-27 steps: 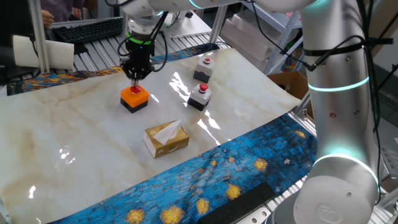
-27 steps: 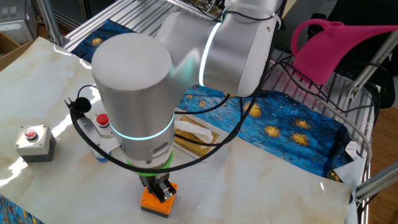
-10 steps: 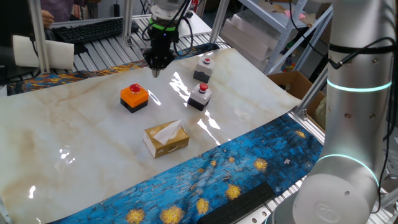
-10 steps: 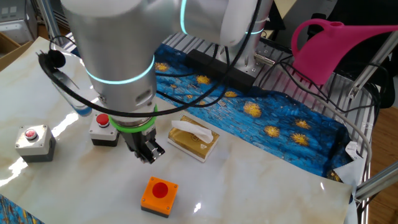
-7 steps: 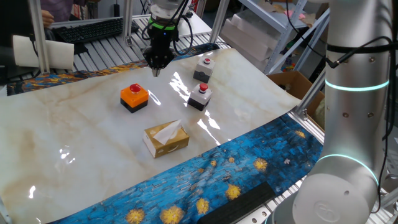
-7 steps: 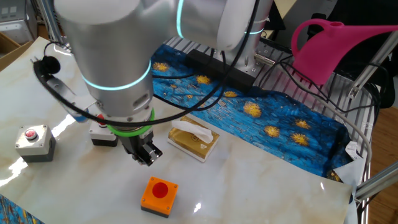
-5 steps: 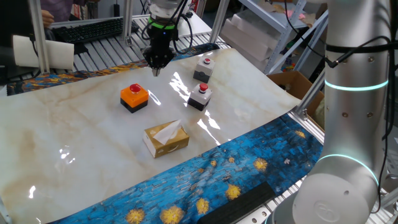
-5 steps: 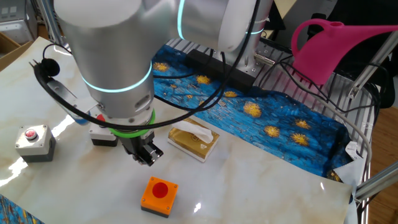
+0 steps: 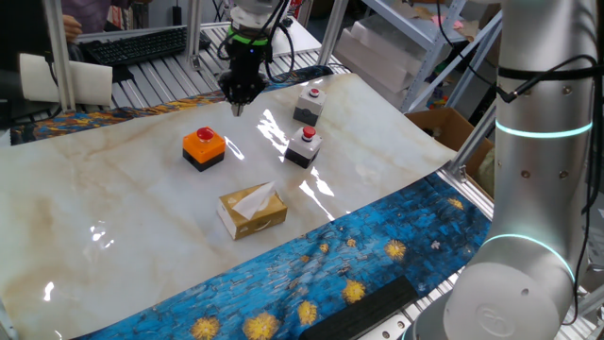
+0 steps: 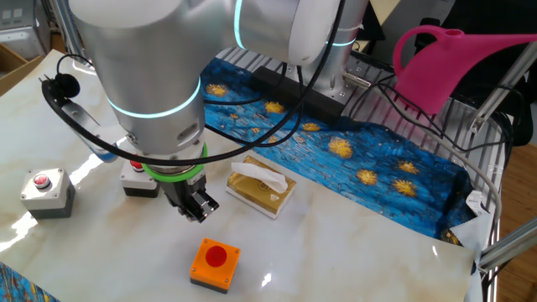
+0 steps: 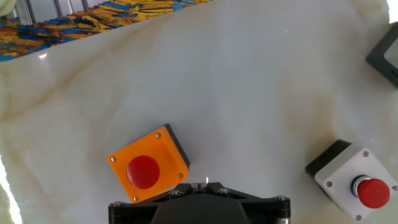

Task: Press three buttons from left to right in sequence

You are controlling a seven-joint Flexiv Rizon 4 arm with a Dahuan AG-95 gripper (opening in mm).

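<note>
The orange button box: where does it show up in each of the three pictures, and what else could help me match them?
One fixed view: the orange button box sits left of centre on the marble table, behind the tissue box.
The other fixed view: it is at the bottom, nearer the camera than the tissue box.
Hand view: it is at lower left.
Shared landmark: the nearest grey-white button.

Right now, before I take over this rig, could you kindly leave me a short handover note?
Pincer raised above the table, touching nothing; fingers shut.
Orange button at left; nearer grey-white button and farther grey-white button to its right.
Done: pincer sat on orange button earlier, has lifted off.
Left: both grey-white buttons, probably nearer first.
</note>
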